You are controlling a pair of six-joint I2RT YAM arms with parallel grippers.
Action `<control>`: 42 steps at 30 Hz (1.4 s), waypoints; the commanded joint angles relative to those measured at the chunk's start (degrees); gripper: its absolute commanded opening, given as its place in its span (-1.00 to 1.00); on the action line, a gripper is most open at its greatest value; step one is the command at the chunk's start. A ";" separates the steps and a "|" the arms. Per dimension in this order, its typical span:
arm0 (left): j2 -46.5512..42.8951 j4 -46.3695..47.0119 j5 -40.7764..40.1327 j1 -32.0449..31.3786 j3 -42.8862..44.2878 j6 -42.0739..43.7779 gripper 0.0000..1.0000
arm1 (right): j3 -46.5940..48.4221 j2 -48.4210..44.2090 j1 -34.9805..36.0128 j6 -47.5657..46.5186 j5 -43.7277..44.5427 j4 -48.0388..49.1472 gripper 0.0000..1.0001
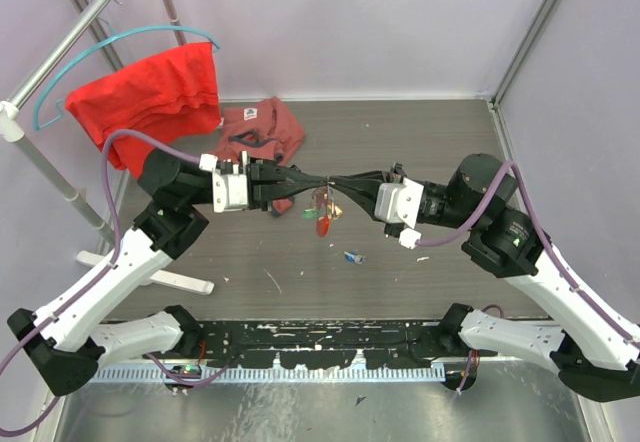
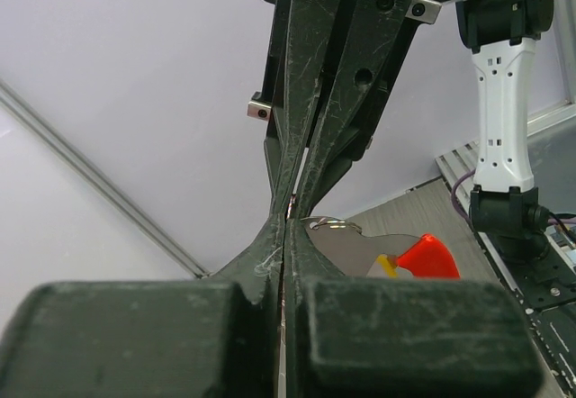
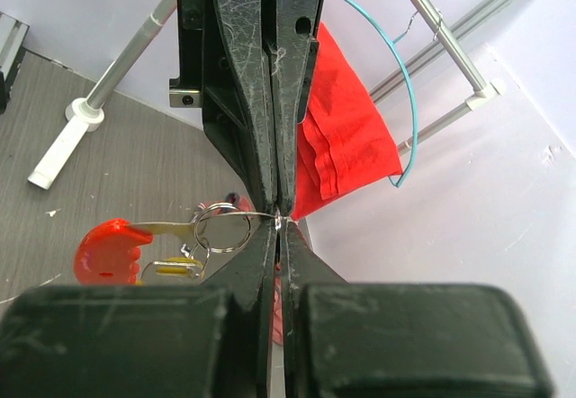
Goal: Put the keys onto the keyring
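Note:
Above the middle of the table my two grippers meet tip to tip. The left gripper (image 1: 316,182) (image 2: 286,222) is shut, and the right gripper (image 1: 336,183) (image 3: 278,222) is shut on the thin wire of the keyring (image 1: 322,202) (image 3: 220,227). Its red tag (image 1: 323,226) (image 2: 430,258) (image 3: 103,249) hangs below the tips. A yellow-headed key (image 3: 175,267) (image 2: 387,265) dangles from the ring beside the tag. A blue-headed key (image 1: 353,257) lies loose on the table, below and right of the grippers.
A red cloth (image 1: 150,92) hangs on a teal hanger from the metal rack at the back left. The rack's white foot (image 1: 150,274) lies near my left arm. A pinkish-red garment (image 1: 262,130) lies on the table behind the grippers.

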 commanded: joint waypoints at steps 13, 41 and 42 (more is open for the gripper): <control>-6.40 3.15 -11.68 -0.81 -2.22 -4.32 -0.53 | -4.63 -2.38 0.14 13.98 7.85 17.19 -0.99; -1.51 4.46 -17.74 -1.18 -2.67 -12.06 -0.06 | -6.97 -1.06 0.14 18.55 10.41 24.86 -0.98; -1.76 4.86 -17.58 -1.22 -2.66 -11.94 -0.06 | -7.13 -1.44 0.15 17.47 9.43 24.20 -0.98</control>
